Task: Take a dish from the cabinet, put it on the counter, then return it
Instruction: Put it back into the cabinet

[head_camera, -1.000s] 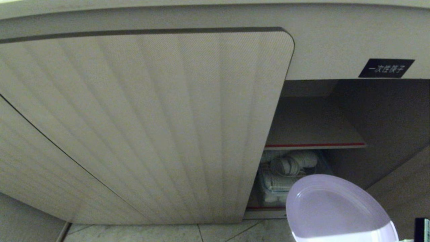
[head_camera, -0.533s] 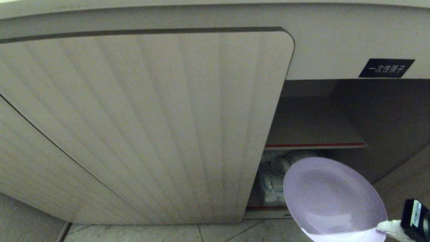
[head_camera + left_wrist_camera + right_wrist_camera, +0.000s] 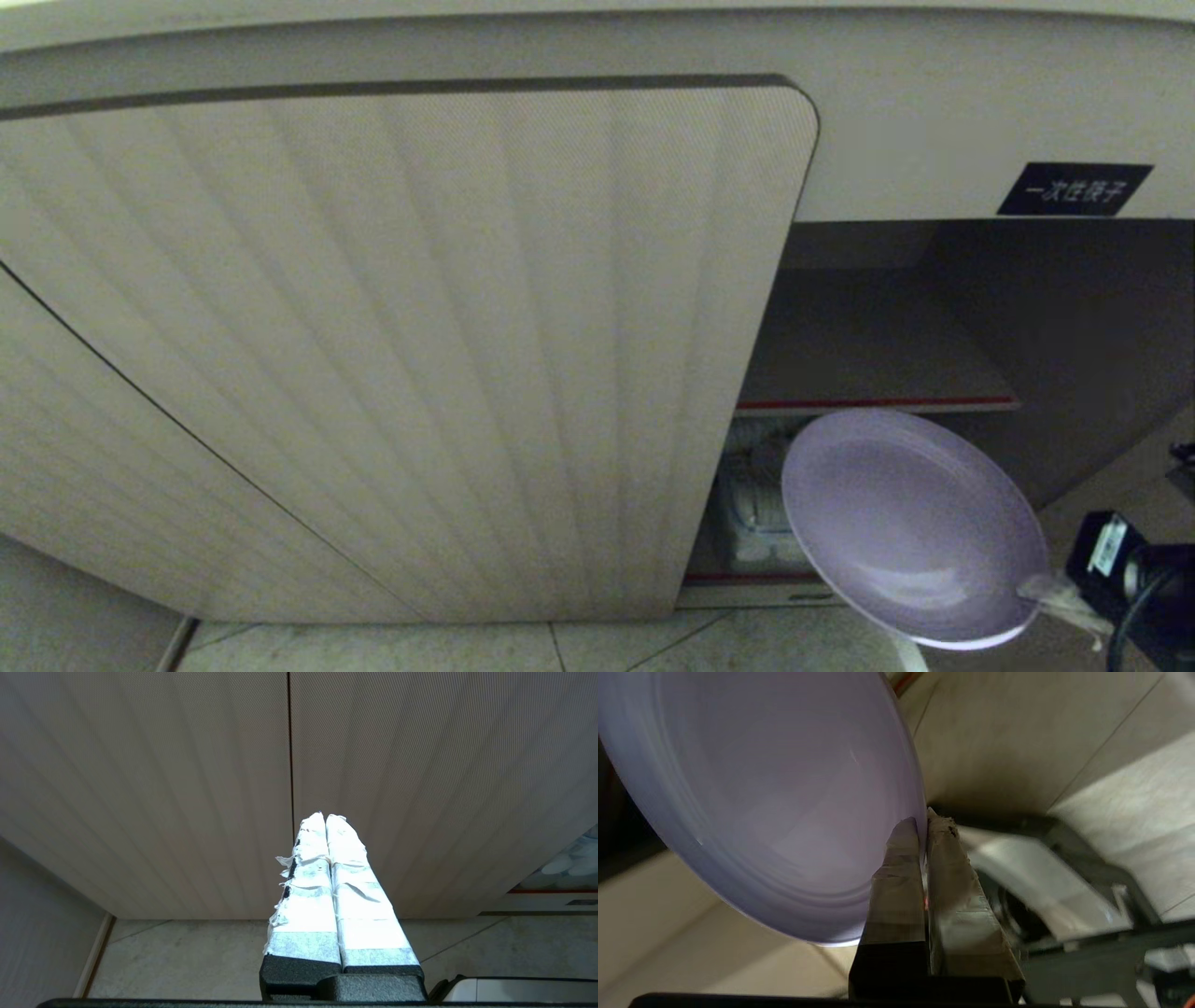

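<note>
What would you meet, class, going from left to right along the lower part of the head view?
Ribbed cabinet door → white stacked items low inside the open cabinet → purple plate → right gripper pinching the plate's rim.

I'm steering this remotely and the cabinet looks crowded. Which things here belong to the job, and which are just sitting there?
Part of the job:
- lavender dish, tilted, in front of the open compartment
- right end effector, shut on the dish's rim
- cabinet, right side open

Just there:
- white tableware under the red-edged shelf
- black label
- left end effector, shut, idle
</note>
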You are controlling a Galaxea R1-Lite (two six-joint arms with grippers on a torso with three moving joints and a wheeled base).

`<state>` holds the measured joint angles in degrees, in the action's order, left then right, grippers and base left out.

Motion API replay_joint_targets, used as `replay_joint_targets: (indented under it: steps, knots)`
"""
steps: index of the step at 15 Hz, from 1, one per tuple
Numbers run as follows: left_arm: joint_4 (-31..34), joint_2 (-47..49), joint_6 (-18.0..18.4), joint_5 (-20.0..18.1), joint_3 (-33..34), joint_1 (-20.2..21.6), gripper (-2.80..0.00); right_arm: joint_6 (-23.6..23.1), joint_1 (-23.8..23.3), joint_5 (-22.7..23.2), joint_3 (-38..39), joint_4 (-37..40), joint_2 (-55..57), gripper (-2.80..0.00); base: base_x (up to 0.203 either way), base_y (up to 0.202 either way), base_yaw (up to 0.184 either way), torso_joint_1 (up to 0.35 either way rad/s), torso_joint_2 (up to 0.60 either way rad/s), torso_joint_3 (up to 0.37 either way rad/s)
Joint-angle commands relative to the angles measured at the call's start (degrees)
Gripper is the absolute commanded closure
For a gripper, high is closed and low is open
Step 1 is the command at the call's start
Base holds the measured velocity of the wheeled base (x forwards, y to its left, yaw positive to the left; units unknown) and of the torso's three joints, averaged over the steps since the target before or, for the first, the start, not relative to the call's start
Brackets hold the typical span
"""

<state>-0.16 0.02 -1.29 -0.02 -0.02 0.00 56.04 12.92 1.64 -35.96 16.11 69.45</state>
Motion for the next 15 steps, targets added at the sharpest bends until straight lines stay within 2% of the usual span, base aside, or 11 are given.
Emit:
replay_joint_targets:
  steps: [1,5,10,13,15]
  knots:
    - [-0.02,-0.02,-0.03,0.02,0.02,0.0,0.0,1.69,0.13,-1.48,-0.15,-1.72,3.96,0.0,0.0,0.0,0.0,0.0,0.0,0.0]
    - [-0.02,-0.02,-0.03,0.02,0.02,0.0,0.0,4.72,0.32,-3.55,-2.3,-4.04,7.64,0.0,0.0,0.0,0.0,0.0,0.0,0.0]
    - [-0.02,-0.02,-0.03,0.02,0.02,0.0,0.0,11.51,0.38,-5.59,-7.82,-4.16,11.89,0.0,0.0,0.0,0.0,0.0,0.0,0.0]
    - [-0.02,-0.02,-0.03,0.02,0.02,0.0,0.0,13.5,0.44,-5.85,-9.82,-4.16,13.26,0.0,0.0,0.0,0.0,0.0,0.0,0.0]
    - [-0.02,-0.02,-0.03,0.02,0.02,0.0,0.0,15.11,0.44,-7.71,-11.19,-4.16,14.51,0.0,0.0,0.0,0.0,0.0,0.0,0.0]
